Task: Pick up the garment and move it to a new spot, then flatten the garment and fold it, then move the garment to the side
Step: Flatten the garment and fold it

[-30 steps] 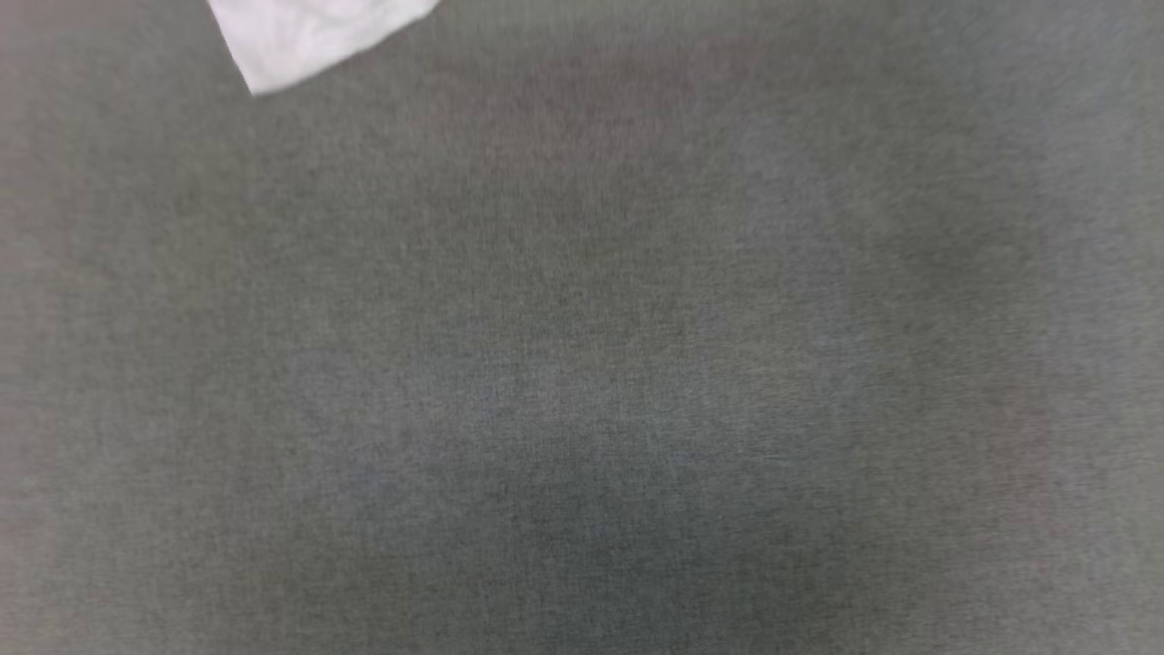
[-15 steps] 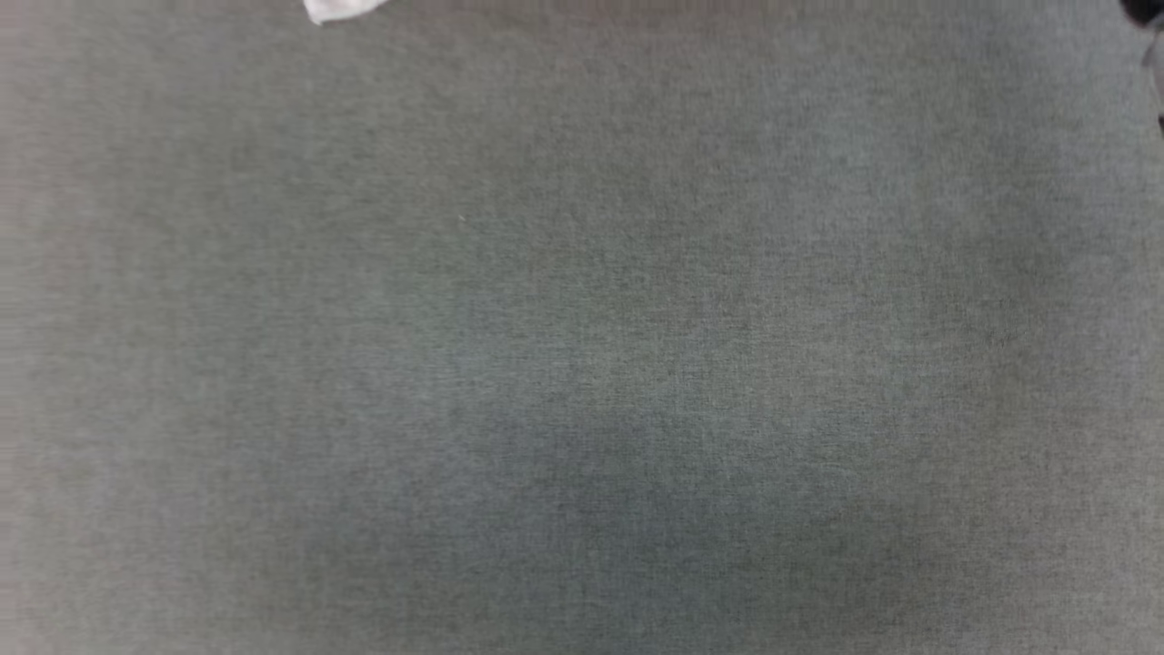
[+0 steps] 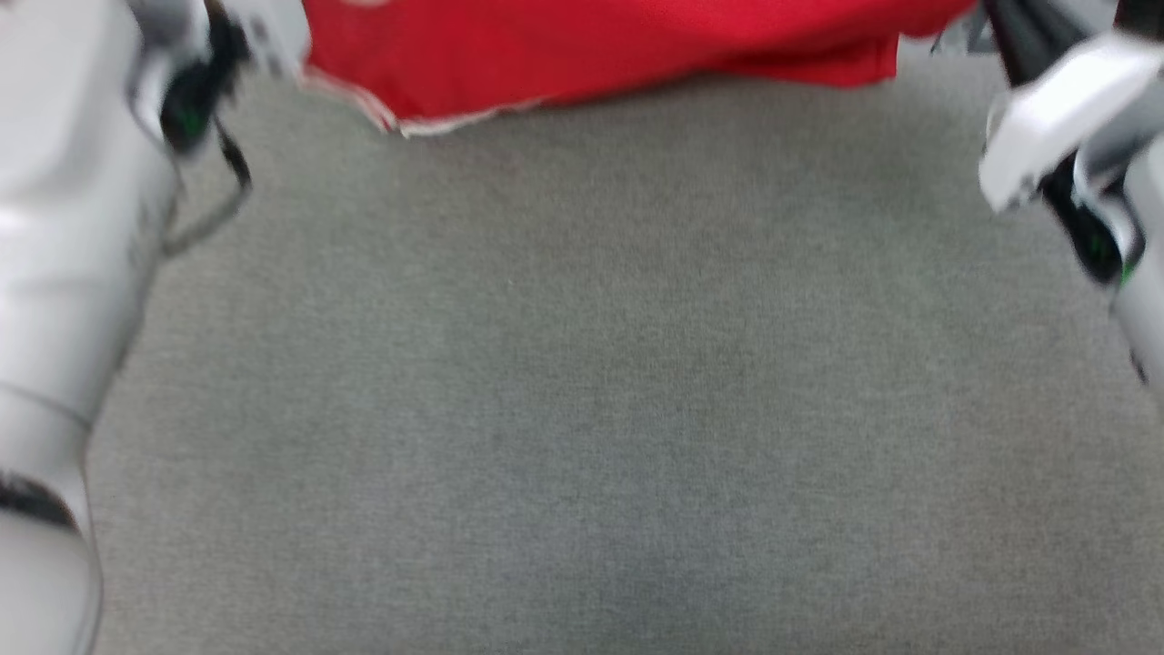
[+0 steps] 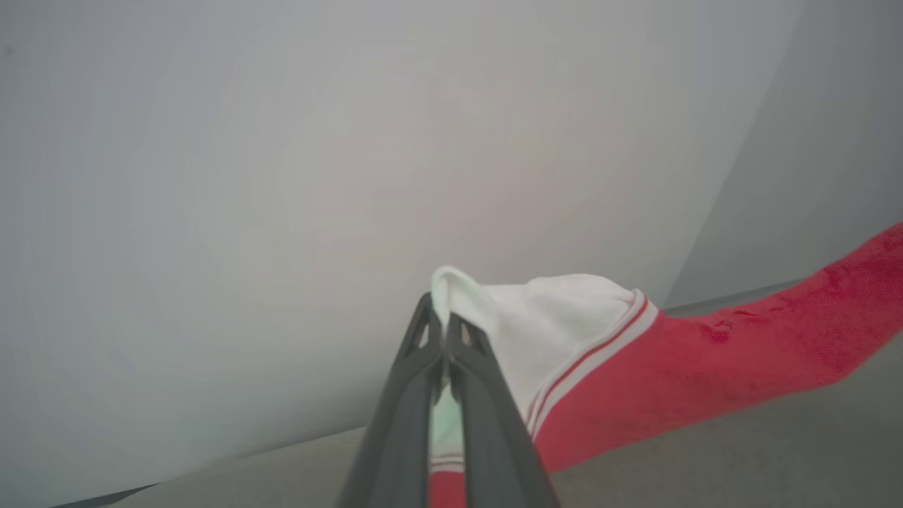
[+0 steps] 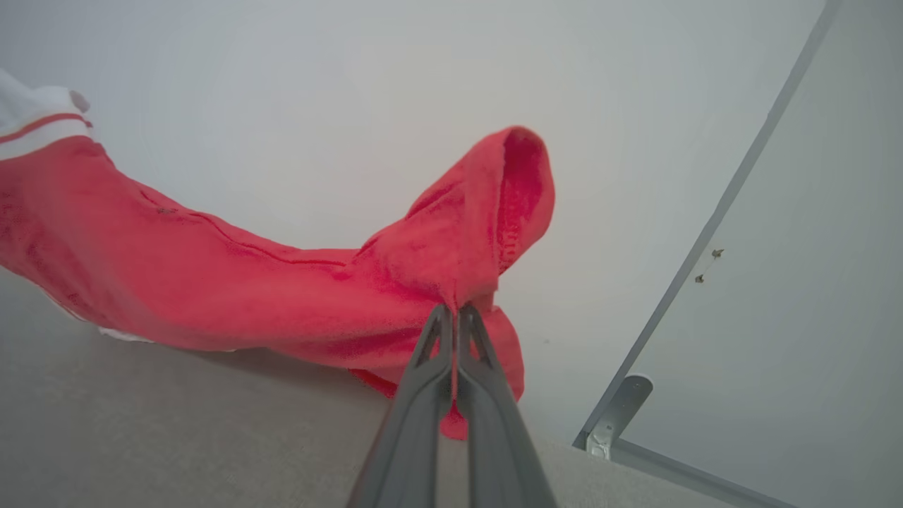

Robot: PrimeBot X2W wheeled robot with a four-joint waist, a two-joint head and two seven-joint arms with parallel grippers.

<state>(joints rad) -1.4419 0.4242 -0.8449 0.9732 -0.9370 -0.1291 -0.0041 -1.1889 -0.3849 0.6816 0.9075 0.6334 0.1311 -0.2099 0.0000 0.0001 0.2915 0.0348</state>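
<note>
Garment cloth now stretches in red across the top of the head view, between the left arm and the right arm. A second ago only a white sleeve corner showed there, above bare grey surface. The head may have tilted as well, so part of that shift could be the camera's. I judge that the garment is lifted and spread between the arms for the carry, with flattening and folding not yet done.

The left tool is pinched closed on the white sleeve, and the striped seam and red body run off to its right. The right tool is pinched closed on a bunched red edge. The rest trails away to its left and sags low over the surface.
</note>
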